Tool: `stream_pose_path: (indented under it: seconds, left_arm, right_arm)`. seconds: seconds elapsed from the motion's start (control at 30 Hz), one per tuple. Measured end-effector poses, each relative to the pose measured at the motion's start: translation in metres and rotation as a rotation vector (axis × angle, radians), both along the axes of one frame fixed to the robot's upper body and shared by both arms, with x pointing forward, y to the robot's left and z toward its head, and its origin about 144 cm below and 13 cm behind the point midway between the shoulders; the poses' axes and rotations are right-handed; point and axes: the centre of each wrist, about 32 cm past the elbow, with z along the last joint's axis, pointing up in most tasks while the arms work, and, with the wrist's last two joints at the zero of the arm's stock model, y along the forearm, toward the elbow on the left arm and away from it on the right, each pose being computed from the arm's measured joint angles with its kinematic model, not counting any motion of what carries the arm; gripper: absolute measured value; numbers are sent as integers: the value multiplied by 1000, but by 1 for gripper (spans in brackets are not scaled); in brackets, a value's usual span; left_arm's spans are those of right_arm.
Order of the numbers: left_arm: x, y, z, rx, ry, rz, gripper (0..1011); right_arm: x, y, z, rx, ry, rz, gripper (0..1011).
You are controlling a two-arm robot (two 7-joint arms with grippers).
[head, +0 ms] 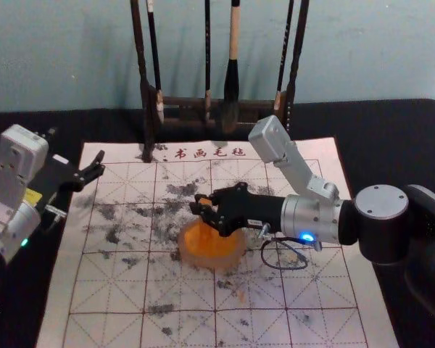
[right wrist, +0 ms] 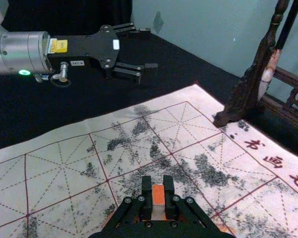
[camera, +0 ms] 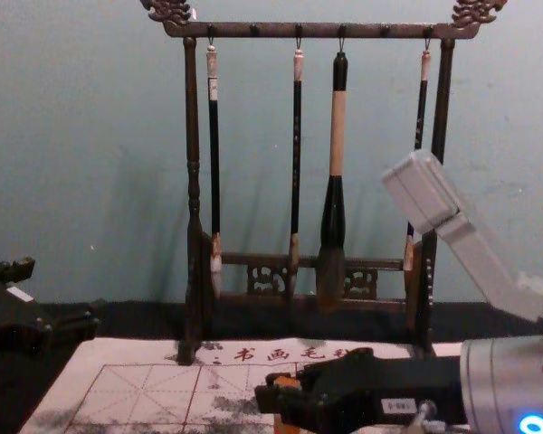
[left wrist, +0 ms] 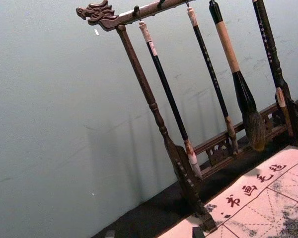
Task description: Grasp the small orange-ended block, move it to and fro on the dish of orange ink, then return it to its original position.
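Observation:
The right gripper [head: 204, 208], reaching in from the right, is shut on the orange-ended block [head: 204, 201] over the back of the dish of orange ink [head: 212, 248]. Whether the block's lower end touches the ink cannot be told. In the right wrist view the block [right wrist: 158, 197] stands upright between the fingertips of the right gripper [right wrist: 158, 198], its orange end up and a pale part below. The chest view has the block [camera: 287, 407] low in the middle. The left gripper [head: 77, 145] is parked open and empty at the mat's left edge.
A white gridded felt mat [head: 177, 290] with black smudges lies under the dish. Behind it stands a dark wooden rack [camera: 192, 181] with several hanging brushes, including a thick one [camera: 337, 136]. A thin cable [head: 283, 267] loops below the right wrist.

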Motion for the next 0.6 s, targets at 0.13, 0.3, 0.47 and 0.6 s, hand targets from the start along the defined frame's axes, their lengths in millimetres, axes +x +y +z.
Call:
stream_pose_path:
  seconds: [0.13, 0.3, 0.47, 0.6]
  left_arm:
    - [0, 0, 0, 0, 0, 0, 1001]
    - [0, 0, 0, 0, 0, 0, 1001]
    - [0, 0, 0, 0, 0, 0, 1001]
    - [0, 0, 0, 0, 0, 0, 1001]
  right_arm:
    - [1, -2, 1, -1, -5, -8, 110]
    - [0, -7, 1, -11, -10, -15, 109]
    - [-2, -13, 1, -18, -14, -19, 110]
    - [-4, -18, 1, -22, -15, -19, 109]
